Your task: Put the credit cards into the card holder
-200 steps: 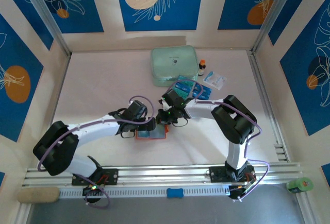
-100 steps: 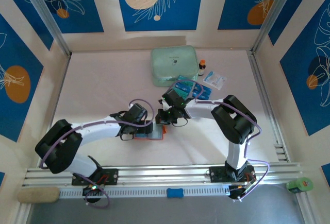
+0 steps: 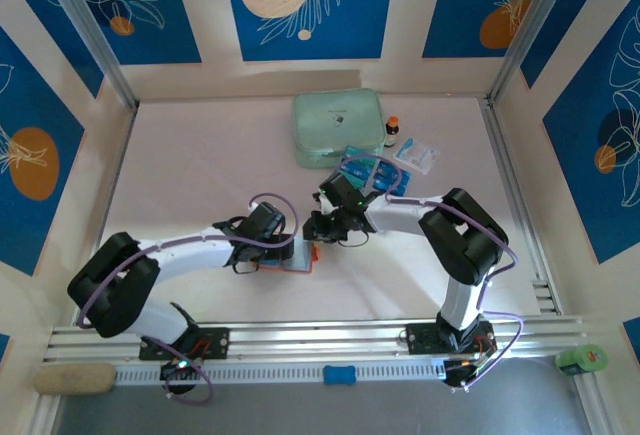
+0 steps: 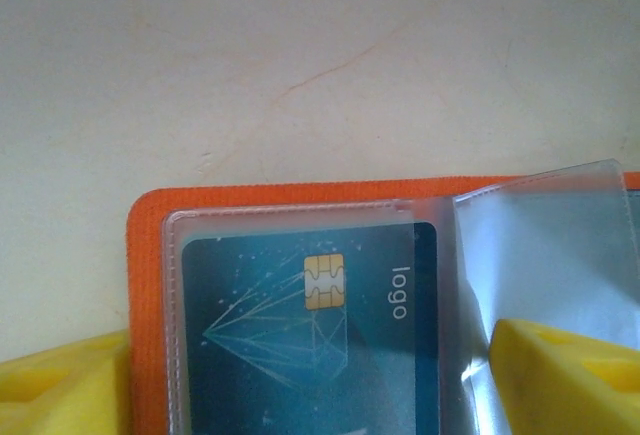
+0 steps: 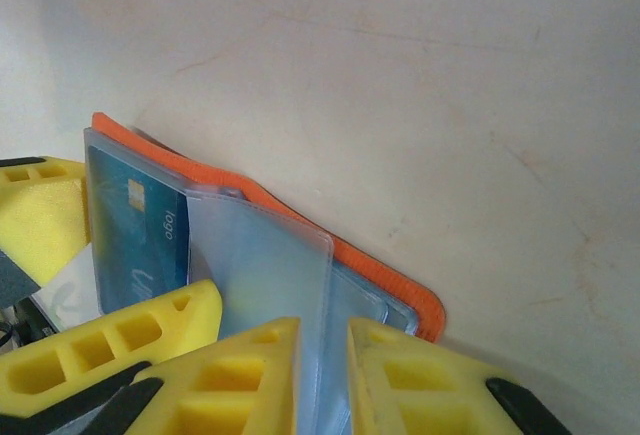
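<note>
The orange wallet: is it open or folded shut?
Open. The orange wallet lies spread, clear sleeves fanned out, a teal card tucked inside one.

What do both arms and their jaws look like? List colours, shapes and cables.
The left arm and right arm share one build: white links between bulky black joint housings, with thin purple cables looping along them. The jaws carry bright yellow pads moulded with rectangular cut-outs and backed in black.

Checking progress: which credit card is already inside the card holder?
The chip card under the orange card holder's clear sleeve; the other cards lie near the mint-green case.
</note>
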### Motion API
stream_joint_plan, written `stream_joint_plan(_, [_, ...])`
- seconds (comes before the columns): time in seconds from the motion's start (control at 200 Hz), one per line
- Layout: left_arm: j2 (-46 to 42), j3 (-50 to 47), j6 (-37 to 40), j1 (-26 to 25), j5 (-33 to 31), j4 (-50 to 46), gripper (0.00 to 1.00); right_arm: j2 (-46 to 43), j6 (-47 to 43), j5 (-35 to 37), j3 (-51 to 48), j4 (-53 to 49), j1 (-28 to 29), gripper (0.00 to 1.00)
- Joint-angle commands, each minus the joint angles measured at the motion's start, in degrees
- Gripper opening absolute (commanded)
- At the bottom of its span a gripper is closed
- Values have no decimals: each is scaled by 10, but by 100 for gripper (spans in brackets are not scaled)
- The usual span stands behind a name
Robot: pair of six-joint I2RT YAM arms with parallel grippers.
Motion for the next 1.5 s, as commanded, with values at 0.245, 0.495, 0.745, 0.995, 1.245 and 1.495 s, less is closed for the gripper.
stream_joint_plan(0.245, [-37,4,-1,-7,21,-9,92,-66,-3,29,-10,-37,10,20])
stream_joint_plan(0.495, [-64,13,-2,-7,19,-22,94,-92,-11,130,-13,-111,45,29])
stream_joint_plan(0.745, [-79,21,-4,-8,9,-35,97,-58,-16,178,3,-151,65,29])
stream_joint_plan(0.995, [-102,22,-1,-7,-5,-53,100,-54,-24,198,0,-160,53,16])
stream_joint_plan(1.245, [-107,27,-9,-8,11,-47,100,-72,-41,182,5,-162,36,21])
stream_joint_plan(1.495, [-85,41,-14,-24,21,-30,100,-116,-29,120,-1,-127,5,18])
